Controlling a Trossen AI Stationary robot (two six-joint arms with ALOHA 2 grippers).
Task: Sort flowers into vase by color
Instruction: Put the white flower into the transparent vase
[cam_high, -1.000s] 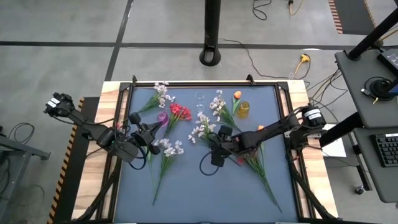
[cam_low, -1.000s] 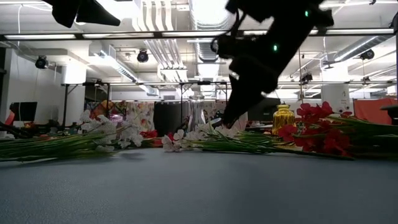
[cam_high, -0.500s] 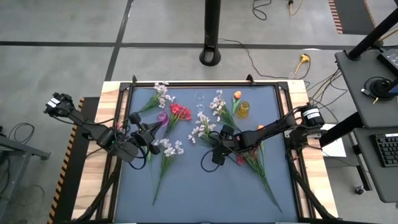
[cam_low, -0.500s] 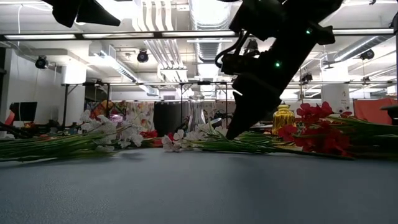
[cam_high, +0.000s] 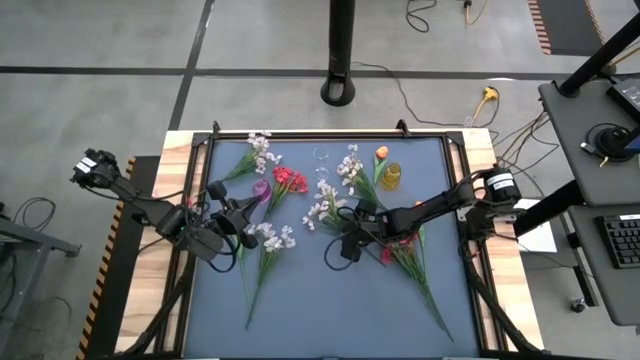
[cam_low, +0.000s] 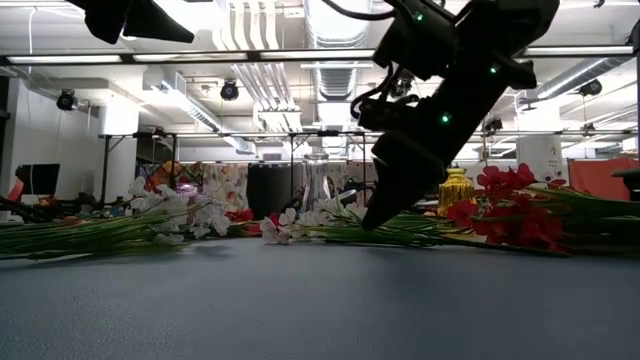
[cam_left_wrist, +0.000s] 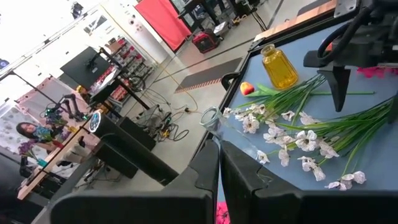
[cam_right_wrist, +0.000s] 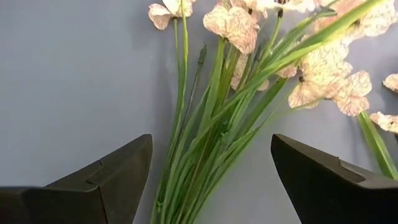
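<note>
Progress: near start. All green-stemmed artificial sprays lie on dark blue table mat (cam_high: 300, 300); none in clear glass vase (cam_high: 321, 156) or amber glass vase (cam_high: 390, 176). My right gripper (cam_right_wrist: 208, 171), jaws spread wide, empty, hangs low over stems of white-pale pink blossom spray (cam_right_wrist: 230, 112) at mat centre. My left gripper (cam_high: 258, 207) closed, empty, waiting near red blossom spray (cam_high: 288, 181). Sorting all left.

Right hand (cam_high: 343, 231) lowered toward white spray (cam_right_wrist: 211, 134), fingers narrowed slightly.
</note>
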